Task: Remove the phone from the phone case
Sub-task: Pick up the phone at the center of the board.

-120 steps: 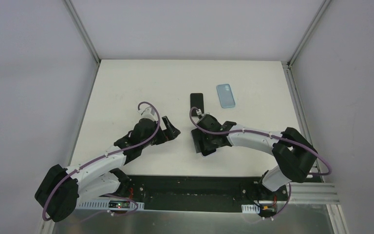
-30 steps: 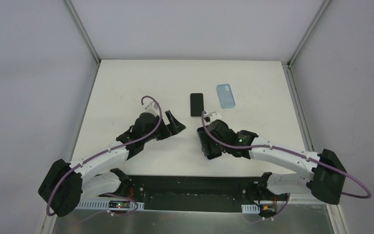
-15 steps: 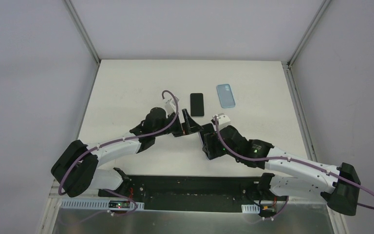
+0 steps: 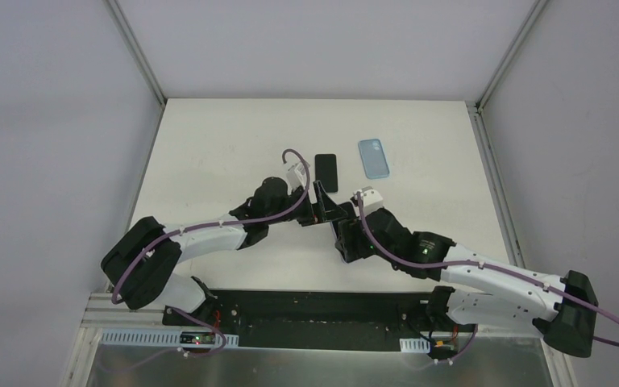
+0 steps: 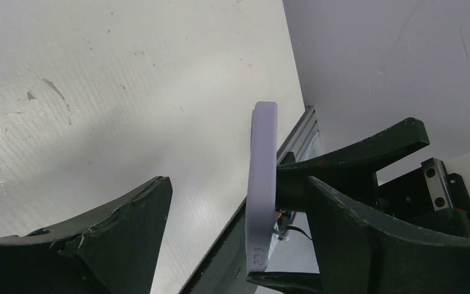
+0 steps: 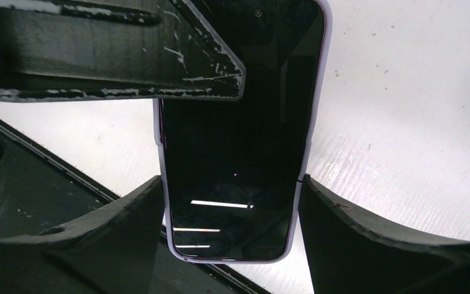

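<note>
My right gripper (image 6: pixel 229 184) is shut across the width of the phone (image 6: pixel 232 141), whose dark screen faces the camera. The lilac phone case (image 6: pixel 303 147) rims it. In the top view this gripper (image 4: pixel 346 235) holds it above the table's near middle. My left gripper (image 4: pixel 323 211) meets it from the left. In the left wrist view the phone case (image 5: pixel 263 184) stands edge-on between the open left gripper (image 5: pixel 235 184) jaws, close to the right finger (image 5: pixel 367 239), with a wide gap to the left finger (image 5: pixel 98 245). One left finger (image 6: pixel 110 55) crosses the phone's far end.
A bare black phone (image 4: pixel 326 172) lies flat on the white table (image 4: pixel 209 145) just beyond the grippers. A light blue case (image 4: pixel 374 158) lies to its right. Aluminium frame posts (image 4: pixel 483 153) edge the table, and the black base rail (image 4: pixel 314 310) runs along the near edge.
My left arm has swung right and brought its jaws around the held phone's end, narrowing them a little. The right arm shifted slightly right and rose with the phone.
</note>
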Robot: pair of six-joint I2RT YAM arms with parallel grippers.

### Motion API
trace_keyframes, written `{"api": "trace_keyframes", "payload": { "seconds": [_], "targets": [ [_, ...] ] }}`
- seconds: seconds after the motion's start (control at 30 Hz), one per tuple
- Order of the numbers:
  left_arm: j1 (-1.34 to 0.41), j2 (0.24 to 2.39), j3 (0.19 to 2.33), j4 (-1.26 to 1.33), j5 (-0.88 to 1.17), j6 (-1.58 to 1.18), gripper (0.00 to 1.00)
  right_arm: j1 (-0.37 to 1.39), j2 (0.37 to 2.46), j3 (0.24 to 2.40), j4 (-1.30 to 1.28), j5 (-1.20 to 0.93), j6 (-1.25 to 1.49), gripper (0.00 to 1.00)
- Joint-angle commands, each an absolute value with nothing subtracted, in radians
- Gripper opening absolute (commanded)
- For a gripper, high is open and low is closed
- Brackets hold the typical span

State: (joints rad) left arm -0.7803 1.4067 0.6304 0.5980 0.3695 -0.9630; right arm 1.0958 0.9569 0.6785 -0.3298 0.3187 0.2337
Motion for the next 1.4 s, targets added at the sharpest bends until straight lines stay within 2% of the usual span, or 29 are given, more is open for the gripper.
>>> {"api": "trace_keyframes", "payload": {
  "seconds": [0.0,0.5,1.17,1.27,1.33,1.37],
  "targets": [
    [-0.795,1.418,0.664,0.690,0.387,-0.979,0.79,1.104,0.913,0.703,-0.247,0.354,0.227,0.00],
    [-0.808,1.453,0.680,0.741,0.378,-0.998,0.55,1.109,0.913,0.700,-0.244,0.369,0.227,0.00],
    [-0.814,1.478,0.688,0.753,0.385,-1.024,0.28,1.112,0.923,0.705,-0.249,0.371,0.225,0.00],
    [-0.815,1.479,0.689,0.753,0.387,-1.028,0.20,1.113,0.927,0.711,-0.253,0.374,0.225,0.00],
    [-0.815,1.476,0.686,0.755,0.385,-1.026,0.11,1.114,0.932,0.716,-0.262,0.379,0.226,0.01],
    [-0.815,1.474,0.686,0.755,0.383,-1.028,0.06,1.114,0.935,0.723,-0.267,0.380,0.227,0.05]
  ]
}}
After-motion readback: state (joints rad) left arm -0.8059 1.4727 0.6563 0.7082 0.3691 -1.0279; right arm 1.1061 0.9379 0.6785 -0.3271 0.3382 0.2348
